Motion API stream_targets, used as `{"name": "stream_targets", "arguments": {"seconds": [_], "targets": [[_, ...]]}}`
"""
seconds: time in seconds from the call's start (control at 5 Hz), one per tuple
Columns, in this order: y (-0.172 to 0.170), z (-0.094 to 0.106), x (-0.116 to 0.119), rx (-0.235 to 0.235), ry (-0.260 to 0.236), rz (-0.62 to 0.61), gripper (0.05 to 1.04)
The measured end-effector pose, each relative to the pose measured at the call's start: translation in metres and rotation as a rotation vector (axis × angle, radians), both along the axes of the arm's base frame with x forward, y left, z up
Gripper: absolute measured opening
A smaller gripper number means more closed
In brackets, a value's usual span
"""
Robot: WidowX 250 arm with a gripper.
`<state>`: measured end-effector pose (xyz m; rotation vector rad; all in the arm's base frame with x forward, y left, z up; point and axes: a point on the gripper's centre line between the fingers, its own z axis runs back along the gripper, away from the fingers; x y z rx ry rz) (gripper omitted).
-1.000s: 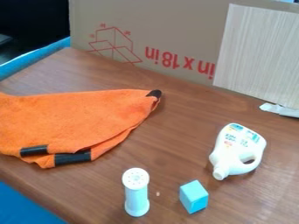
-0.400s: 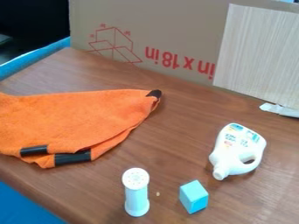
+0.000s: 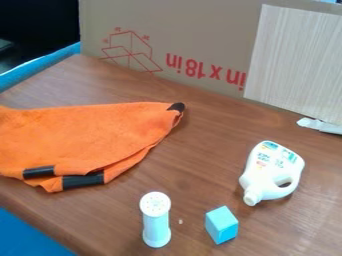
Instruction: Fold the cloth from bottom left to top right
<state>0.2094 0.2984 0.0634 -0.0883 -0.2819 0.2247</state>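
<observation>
The shaker (image 3: 155, 220) and blue block (image 3: 221, 225) are nearer than the white bottle (image 3: 270, 172), whose label (image 3: 270, 159) carries small print. Left of the bottle, the orange cloth (image 3: 87, 137) lies on the table (image 3: 207, 150); it should be light, limp and grippy, best pinched by its near black band (image 3: 83, 180). Beyond the bottle, cardboard (image 3: 200, 30) bears red lettering. The gripper's opening and hold cannot be told.

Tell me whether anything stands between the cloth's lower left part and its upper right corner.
Nothing visible does: the cloth has nothing on it along that diagonal, as far as it shows. The shaker, blue block and white bottle are all off to its lower right.
</observation>
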Motion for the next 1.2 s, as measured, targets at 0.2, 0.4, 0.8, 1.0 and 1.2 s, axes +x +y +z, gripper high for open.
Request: {"name": "stream_targets", "arguments": {"seconds": [0.2, 0.4, 0.8, 1.0, 1.2], "targets": [[-0.003, -0.007, -0.001, 0.002, 0.007, 0.002, 0.605], [-0.005, -0.008, -0.001, 0.0, 0.01, -0.006, 0.297], [-0.017, 0.026, -0.002, -0.065, -0.036, -0.035, 0.069], [-0.015, 0.067, -0.002, -0.082, -0.052, 0.003, 0.064], [-0.034, 0.087, 0.012, -0.145, -0.002, 0.043, 0.063]]}}
